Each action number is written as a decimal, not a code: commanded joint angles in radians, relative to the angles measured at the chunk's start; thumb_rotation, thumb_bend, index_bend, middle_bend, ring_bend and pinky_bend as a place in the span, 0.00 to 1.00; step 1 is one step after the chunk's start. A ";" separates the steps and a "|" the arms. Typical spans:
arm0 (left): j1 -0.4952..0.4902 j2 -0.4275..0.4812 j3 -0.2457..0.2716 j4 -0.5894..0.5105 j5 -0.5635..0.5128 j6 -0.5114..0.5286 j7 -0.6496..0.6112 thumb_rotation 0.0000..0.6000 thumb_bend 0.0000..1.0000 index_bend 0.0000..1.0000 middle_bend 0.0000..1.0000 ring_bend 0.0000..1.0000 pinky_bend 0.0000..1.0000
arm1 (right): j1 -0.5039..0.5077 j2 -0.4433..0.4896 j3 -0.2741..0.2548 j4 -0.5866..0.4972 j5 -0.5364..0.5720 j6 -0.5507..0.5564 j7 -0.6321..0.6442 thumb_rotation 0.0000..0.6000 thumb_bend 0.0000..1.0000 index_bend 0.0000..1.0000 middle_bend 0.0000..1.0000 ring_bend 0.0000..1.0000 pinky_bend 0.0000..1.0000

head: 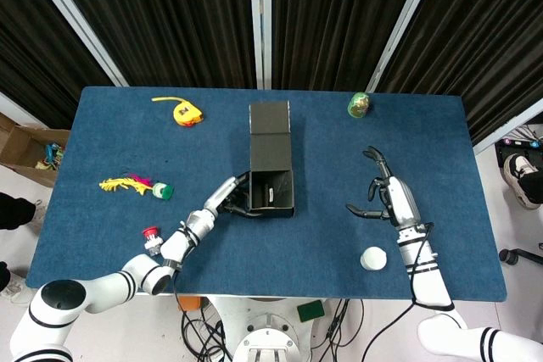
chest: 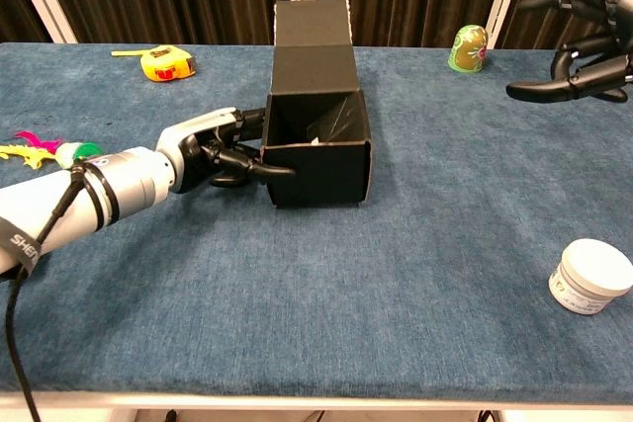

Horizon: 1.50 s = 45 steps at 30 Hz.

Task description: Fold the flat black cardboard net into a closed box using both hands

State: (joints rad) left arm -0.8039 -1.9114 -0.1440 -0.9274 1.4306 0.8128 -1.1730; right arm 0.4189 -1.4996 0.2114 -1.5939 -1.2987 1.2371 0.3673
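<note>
The black cardboard box [head: 271, 163] lies on the blue table, its open side [chest: 316, 150] facing up and its lid flap [head: 269, 116] standing up at the far end. My left hand [head: 227, 201] is against the box's left wall near the front; its fingers [chest: 232, 150] curl on the outside and the thumb hooks over the front left edge. My right hand [head: 386, 197] hovers well to the right of the box, fingers spread and holding nothing; the chest view shows it raised at the upper right [chest: 584, 56].
A white jar [head: 372, 258] stands near the front right. A green figure [head: 359, 105] is at the back right, a yellow tape measure [head: 182, 112] at the back left. A feather toy [head: 131, 185] and a small red object [head: 152, 232] lie left of my left arm.
</note>
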 commanded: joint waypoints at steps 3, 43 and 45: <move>0.029 0.046 0.009 -0.064 0.027 0.073 0.037 1.00 0.10 0.57 0.59 0.67 0.98 | 0.060 -0.025 0.071 0.063 0.193 -0.169 -0.036 1.00 0.03 0.00 0.17 0.67 1.00; 0.042 0.146 -0.022 -0.262 -0.169 -0.045 0.393 1.00 0.10 0.45 0.46 0.68 0.97 | 0.563 -0.038 0.126 -0.189 0.660 -0.344 -0.679 1.00 0.00 0.07 0.29 0.74 1.00; 0.045 0.140 -0.023 -0.259 -0.184 -0.046 0.436 1.00 0.10 0.40 0.42 0.68 0.97 | 0.583 -0.040 0.102 -0.193 0.646 -0.301 -0.746 1.00 0.00 0.10 0.29 0.74 1.00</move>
State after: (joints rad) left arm -0.7636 -1.7620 -0.1643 -1.1932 1.2646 0.7704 -0.7744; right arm 0.9714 -1.5589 0.3624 -1.7616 -0.6417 0.8812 -0.2960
